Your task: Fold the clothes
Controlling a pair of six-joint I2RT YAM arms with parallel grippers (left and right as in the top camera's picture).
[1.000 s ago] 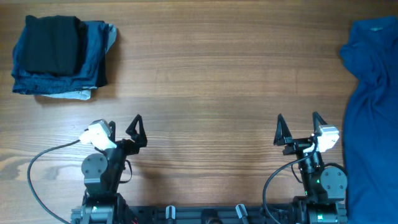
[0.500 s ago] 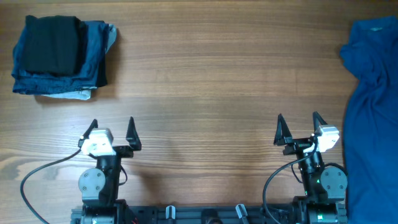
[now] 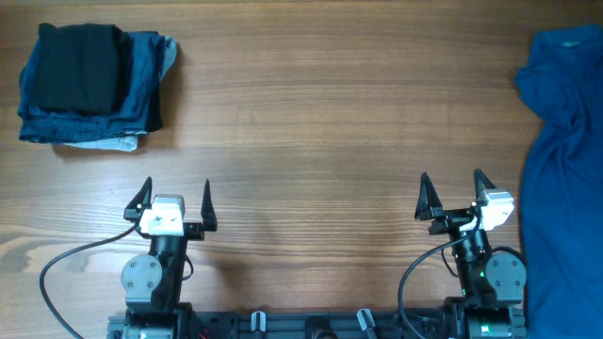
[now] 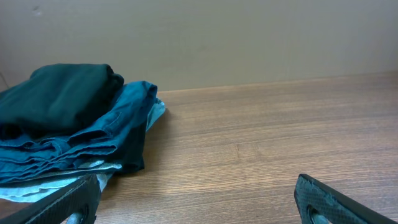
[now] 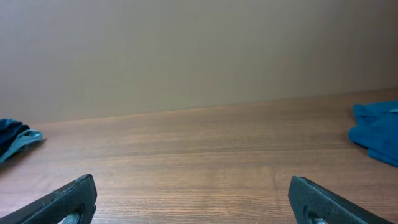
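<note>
A folded black garment [image 3: 75, 66] lies on top of a stack of folded dark blue garments [image 3: 141, 89] at the table's far left corner. In the left wrist view the black garment [image 4: 62, 93] sits on the blue stack [image 4: 115, 134], ahead and to the left. My left gripper [image 3: 175, 191] is open near the front edge, well short of the stack, with nothing between its fingers [image 4: 196, 199]. My right gripper [image 3: 452, 181] is also open and empty [image 5: 193, 193], near the front edge on the right.
A loose royal blue garment [image 3: 565, 169] covers the table's right side, just right of my right arm; its edge [image 5: 376, 130] shows in the right wrist view. The wooden table [image 3: 311, 113] lies between the stack and this garment. A pale wall stands behind it.
My left gripper has swung from pointing toward the right to facing straight at the far edge, still open. The right arm and the garments have not moved.
</note>
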